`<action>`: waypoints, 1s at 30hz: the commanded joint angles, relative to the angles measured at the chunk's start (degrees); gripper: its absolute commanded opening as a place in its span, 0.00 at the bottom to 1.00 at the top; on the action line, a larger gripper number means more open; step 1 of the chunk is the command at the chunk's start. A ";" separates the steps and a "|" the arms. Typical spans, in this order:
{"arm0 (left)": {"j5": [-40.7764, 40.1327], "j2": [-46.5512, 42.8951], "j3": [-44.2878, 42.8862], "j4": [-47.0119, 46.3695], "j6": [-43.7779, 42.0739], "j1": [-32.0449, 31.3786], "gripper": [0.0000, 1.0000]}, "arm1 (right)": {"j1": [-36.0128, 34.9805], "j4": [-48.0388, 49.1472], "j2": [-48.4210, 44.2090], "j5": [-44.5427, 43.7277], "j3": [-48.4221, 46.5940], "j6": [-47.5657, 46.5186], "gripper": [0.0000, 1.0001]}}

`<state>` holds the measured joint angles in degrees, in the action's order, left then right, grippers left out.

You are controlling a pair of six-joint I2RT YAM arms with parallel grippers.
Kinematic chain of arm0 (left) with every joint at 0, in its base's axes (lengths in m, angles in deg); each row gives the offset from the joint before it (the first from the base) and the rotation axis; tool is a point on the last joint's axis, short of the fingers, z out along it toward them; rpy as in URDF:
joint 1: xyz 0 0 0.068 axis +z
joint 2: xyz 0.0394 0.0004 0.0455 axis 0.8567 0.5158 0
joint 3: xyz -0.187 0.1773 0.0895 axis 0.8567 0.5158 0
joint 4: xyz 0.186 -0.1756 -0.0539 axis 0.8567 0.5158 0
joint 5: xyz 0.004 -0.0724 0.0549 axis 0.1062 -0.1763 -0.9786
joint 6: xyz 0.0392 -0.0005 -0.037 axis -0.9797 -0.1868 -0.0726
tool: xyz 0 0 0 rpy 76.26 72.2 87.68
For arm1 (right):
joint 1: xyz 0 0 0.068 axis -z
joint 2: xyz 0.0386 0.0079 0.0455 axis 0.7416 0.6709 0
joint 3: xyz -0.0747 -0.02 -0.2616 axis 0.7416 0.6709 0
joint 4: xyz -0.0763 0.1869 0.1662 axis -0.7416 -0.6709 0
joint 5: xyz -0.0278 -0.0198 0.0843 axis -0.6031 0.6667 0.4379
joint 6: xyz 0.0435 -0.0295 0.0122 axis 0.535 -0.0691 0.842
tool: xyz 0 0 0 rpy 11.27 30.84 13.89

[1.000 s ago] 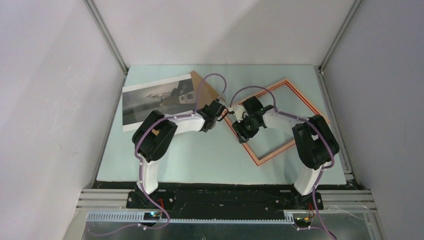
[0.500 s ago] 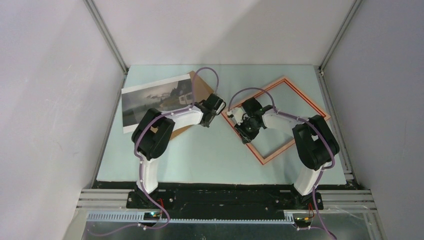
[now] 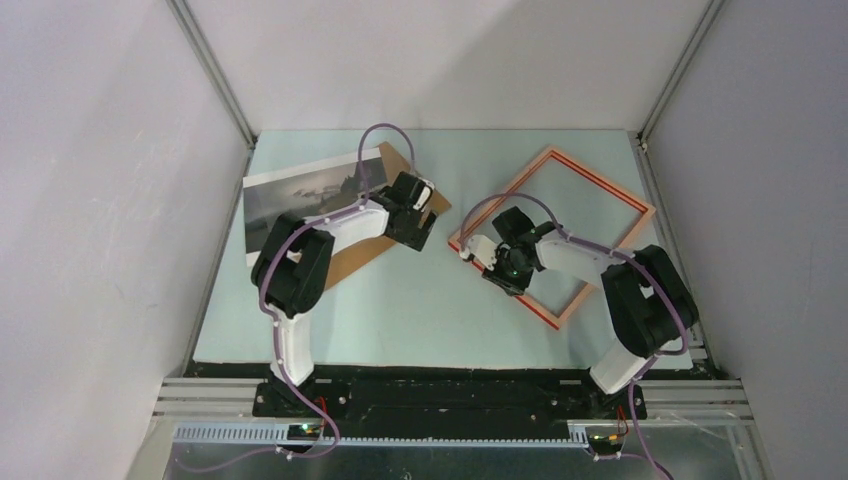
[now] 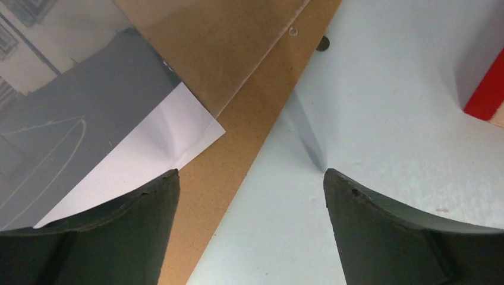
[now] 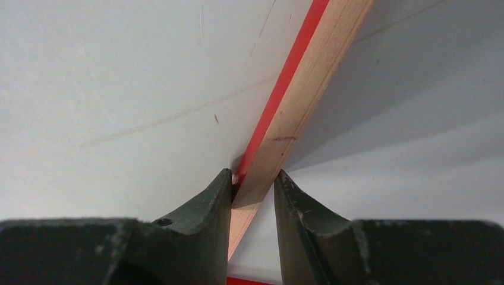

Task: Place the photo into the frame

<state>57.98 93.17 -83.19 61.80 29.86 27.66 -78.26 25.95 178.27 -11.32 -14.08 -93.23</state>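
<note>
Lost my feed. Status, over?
Left gripper open over photo corner. Right gripper shut on frame rail. Photo on board, apart from frame.

From above, the left arm [image 3: 345, 222] covers the 3 o'clock end of the photo [image 3: 295, 195] and part of the brown backing board [image 3: 355, 258]. The right arm [image 3: 580, 255] hides the 7 o'clock rail of the frame [image 3: 601, 179]. The left wrist view cuts the frame to a red sliver at 3 o'clock.

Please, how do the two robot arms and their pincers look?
Both the left arm and right arm have white links, bulky black joints and a thin purple cable looping alongside. The left pincer and right pincer each have two dark, curved fingers.
</note>
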 commanded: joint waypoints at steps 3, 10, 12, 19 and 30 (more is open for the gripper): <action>8.84 -7.17 1.99 1.18 -3.30 3.41 0.99 | -0.40 -2.55 -3.48 -8.82 8.19 -15.38 0.00; 10.25 -12.88 5.30 1.97 -6.70 6.00 1.00 | -2.59 -1.55 -7.99 -14.18 13.99 -24.61 0.00; 10.82 -13.98 5.59 2.47 -6.70 6.99 1.00 | -3.79 -0.34 -8.91 -15.54 15.88 -26.08 0.00; 13.03 -16.78 5.43 4.59 -6.98 10.15 1.00 | -8.98 2.57 -11.25 -17.60 19.22 -28.79 0.00; 11.75 -21.27 6.37 8.64 -5.69 16.41 1.00 | -10.50 4.03 -11.82 -17.36 20.26 -28.28 0.00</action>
<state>69.79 75.62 -76.86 68.62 24.31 40.73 -88.14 30.56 165.68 -32.76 2.79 -118.63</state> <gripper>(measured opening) 0.995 0.325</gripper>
